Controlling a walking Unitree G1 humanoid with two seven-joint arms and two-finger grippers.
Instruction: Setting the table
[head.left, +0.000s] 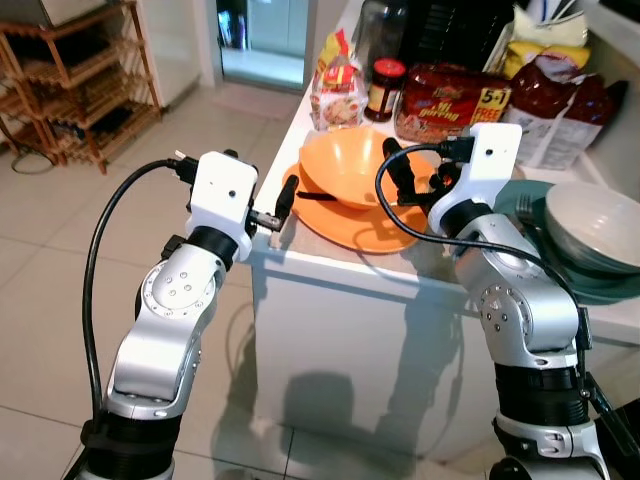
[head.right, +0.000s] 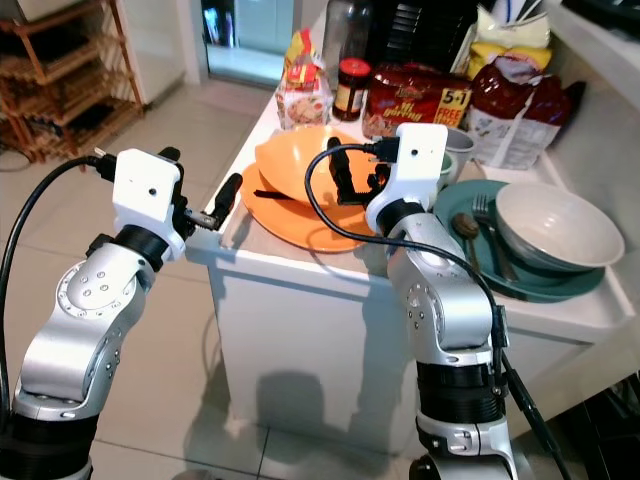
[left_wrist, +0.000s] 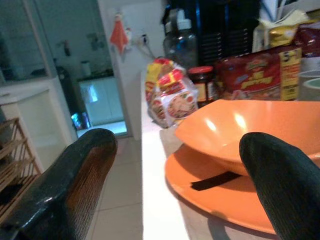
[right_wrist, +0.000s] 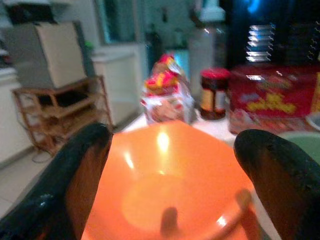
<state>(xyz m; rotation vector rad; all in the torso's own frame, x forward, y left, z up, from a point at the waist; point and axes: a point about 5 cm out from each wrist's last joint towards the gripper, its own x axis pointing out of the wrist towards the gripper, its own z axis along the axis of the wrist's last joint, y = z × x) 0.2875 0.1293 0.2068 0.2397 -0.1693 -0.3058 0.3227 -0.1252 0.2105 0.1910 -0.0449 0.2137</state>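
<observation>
An orange bowl (head.left: 352, 165) is seen sitting tilted on an orange plate (head.left: 360, 226) at the centre of the left eye view, close to the near corner of the white counter (head.left: 330, 275). The right gripper (head.left: 396, 172) is poised at the bowl's right rim, its black fingers spread apart with nothing held; in its wrist view the bowl's hollow is framed between them. The left gripper (head.left: 283, 203) is held level at the counter's left edge, just beside the plate's rim, likewise spread wide and empty.

The withdrawal from the orange set appears to be the step in hand; the bowl already sits on the plate. A move of the right gripper toward the cups at right would be called for next, with the left drawing back.

Little room is left at upper centre: a jar (head.left: 384, 87), a snack bag (head.left: 336, 88) and a red packet (head.left: 452, 100) are crowded behind the bowl. At right, a white bowl (head.right: 558, 228) on a teal plate (head.right: 590, 282) sits close to the right arm. Open floor (head.left: 150, 180) lies at left.
</observation>
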